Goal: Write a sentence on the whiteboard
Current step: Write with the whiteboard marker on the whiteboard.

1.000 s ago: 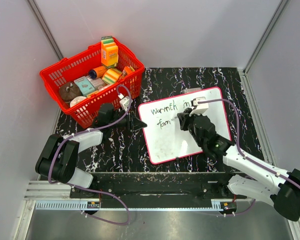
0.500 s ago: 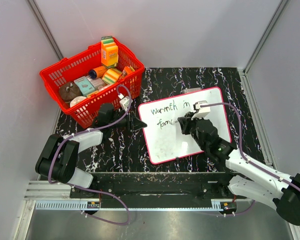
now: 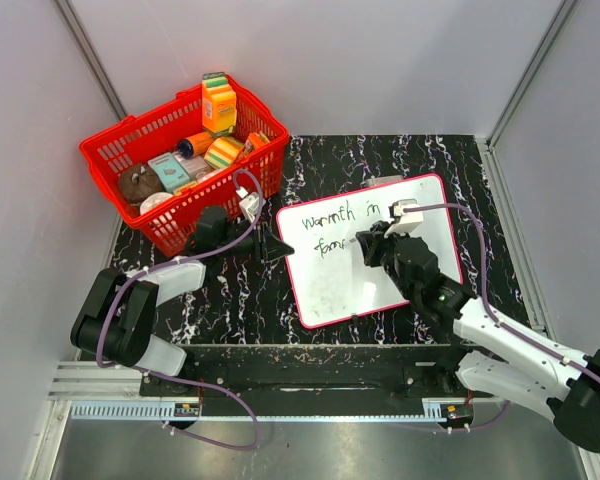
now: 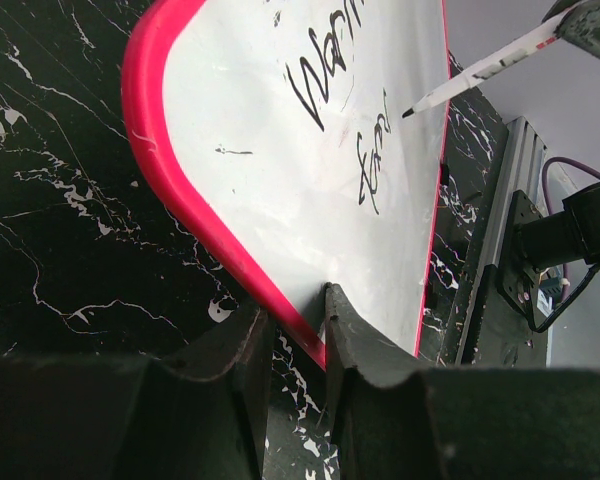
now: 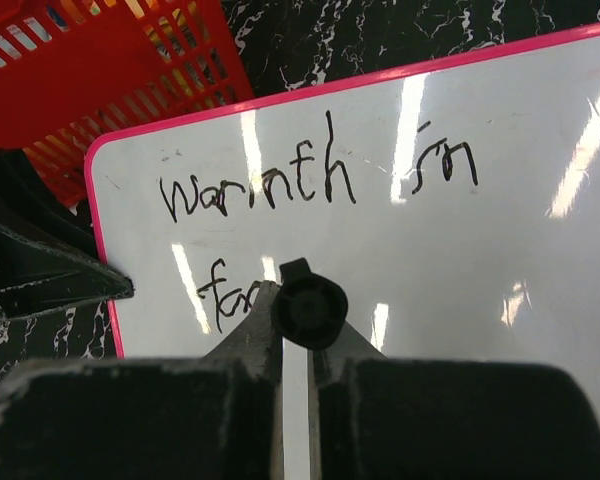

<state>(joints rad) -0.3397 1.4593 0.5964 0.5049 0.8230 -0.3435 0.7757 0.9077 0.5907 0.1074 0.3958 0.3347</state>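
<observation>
One whiteboard (image 3: 340,285) bears two lines of writing; left gripper (image 4: 298,300) pinches its frame, right gripper (image 3: 366,241) clamps one marker (image 4: 480,72).

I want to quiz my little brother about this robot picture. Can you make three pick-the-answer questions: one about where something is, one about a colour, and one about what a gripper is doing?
1. Where is the basket?
A. to the left of the board, farther back
B. on top of the board
C. to the right of the board

2. What colour is the board's frame?
A. blue
B. green
C. red-pink

3. What is the right gripper doing?
A. hanging open with nothing in it
B. holding a marker over the board
C. gripping the basket

Answers:
1 A: the top view shows the basket beyond the board's left corner.
2 C: the rim looks red-pink in every view.
3 B: the right wrist view shows the fingers closed on the marker, and the left wrist view shows its tip near the writing.
</observation>
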